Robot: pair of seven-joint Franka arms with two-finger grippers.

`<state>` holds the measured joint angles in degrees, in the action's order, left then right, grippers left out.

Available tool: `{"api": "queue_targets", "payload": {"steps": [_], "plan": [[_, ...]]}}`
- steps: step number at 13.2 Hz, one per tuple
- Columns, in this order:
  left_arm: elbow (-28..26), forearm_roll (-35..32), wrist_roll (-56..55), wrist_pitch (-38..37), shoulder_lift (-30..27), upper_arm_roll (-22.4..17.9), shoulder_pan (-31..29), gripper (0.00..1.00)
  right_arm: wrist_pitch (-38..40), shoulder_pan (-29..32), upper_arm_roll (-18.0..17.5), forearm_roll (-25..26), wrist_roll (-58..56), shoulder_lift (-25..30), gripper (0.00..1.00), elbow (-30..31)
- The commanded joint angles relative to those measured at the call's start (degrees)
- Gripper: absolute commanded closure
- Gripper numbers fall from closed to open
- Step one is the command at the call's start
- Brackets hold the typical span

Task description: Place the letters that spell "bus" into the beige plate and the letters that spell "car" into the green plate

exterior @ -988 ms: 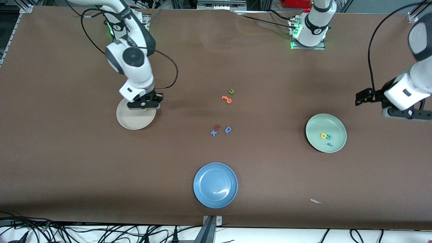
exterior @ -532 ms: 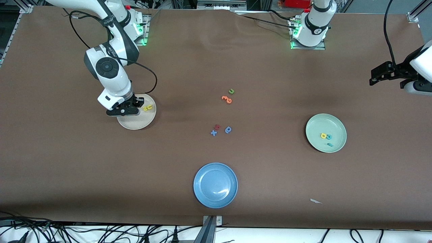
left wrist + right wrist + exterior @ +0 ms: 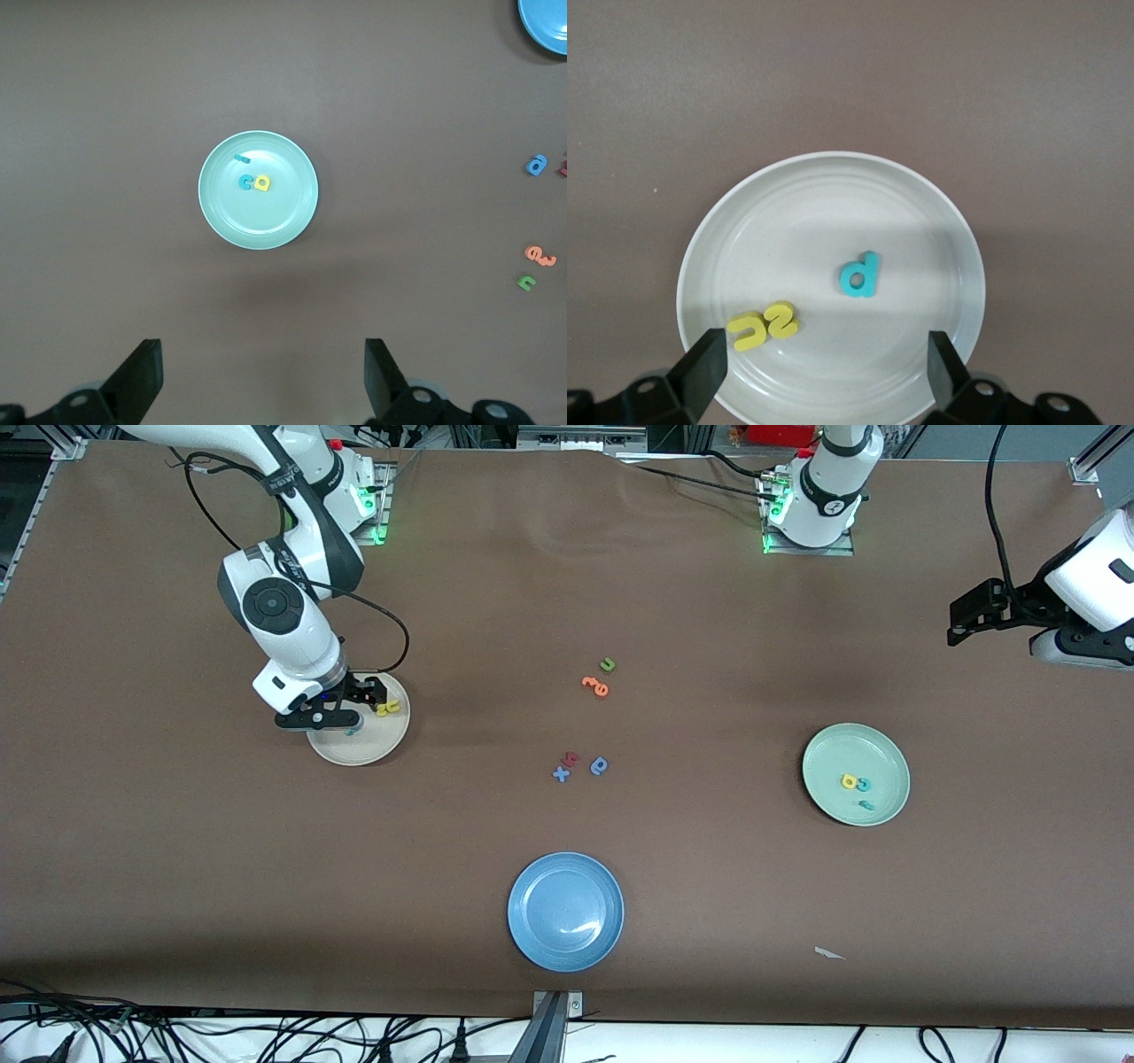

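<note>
Both words sat in their plates.
Under the wide-open right gripper (image 3: 824, 372), the teal "b" (image 3: 860, 274), yellow "u" (image 3: 747, 330) and "s" (image 3: 781, 321) lay in the beige plate (image 3: 921, 204). "Car" (image 3: 253, 180) filled the green plate (image 3: 292, 212) below the wide-open left gripper (image 3: 263, 382). Next, both arms probably needed only to lift away.

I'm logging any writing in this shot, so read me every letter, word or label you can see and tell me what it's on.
"u", "s": yellow foam letters lying in the beige plate.
"b": teal foam letter in the same plate, seen turned round.
"a", "c": yellow and teal letters in the green plate.
"x": blue letter on the table.
The other loose letters are too small to read.
No printed labels are readable.
</note>
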<state>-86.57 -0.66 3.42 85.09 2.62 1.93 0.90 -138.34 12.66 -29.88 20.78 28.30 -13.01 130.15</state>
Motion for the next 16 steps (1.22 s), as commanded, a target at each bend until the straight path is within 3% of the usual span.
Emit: {"api": "queue_targets", "payload": {"steps": [1, 3, 5, 7, 9, 12, 15, 16], "plan": [[1.0, 1.6, -0.5, -0.3, 0.9, -0.3, -0.6, 0.00, 1.6, 1.0, -1.1, -1.4, -1.8, 3.2, 0.00, -2.1], [0.9, 1.6, -0.4, -0.3, 0.9, -0.3, -0.8, 0.00, 12.7, 0.8, -1.1, -1.9, -2.5, 3.4, 0.00, -9.7], [0.9, 1.7, -0.3, -0.4, 1.0, -0.3, -0.9, 0.00, 21.5, 0.8, -0.7, -9.1, -9.6, 4.3, 0.00, -16.8], [0.9, 1.7, -0.4, -0.3, 1.2, -0.3, -0.8, 0.00, 28.9, 0.6, 2.5, -15.2, -16.8, 5.5, 0.00, -22.7], [1.1, 1.7, -0.1, -0.2, 1.2, -0.3, -1.0, 0.00, 34.3, -0.7, 5.9, -16.1, -19.1, 6.3, 0.00, -27.2], [1.0, 1.7, 0.1, -0.2, 1.2, -0.3, -0.8, 0.00, 37.7, -5.1, 15.5, -19.6, -25.7, 6.9, 0.00, -30.9], [1.0, 1.7, 0.4, -0.2, 1.3, -0.3, -1.0, 0.00, 42.8, -12.8, 27.1, -20.2, -28.9, 7.0, 0.00, -35.0], [1.0, 1.7, 0.4, -0.2, 1.3, -0.4, -0.9, 0.00, 43.2, -14.0, 29.2, -20.1, -30.1, 7.0, 0.00, -35.6]]}}
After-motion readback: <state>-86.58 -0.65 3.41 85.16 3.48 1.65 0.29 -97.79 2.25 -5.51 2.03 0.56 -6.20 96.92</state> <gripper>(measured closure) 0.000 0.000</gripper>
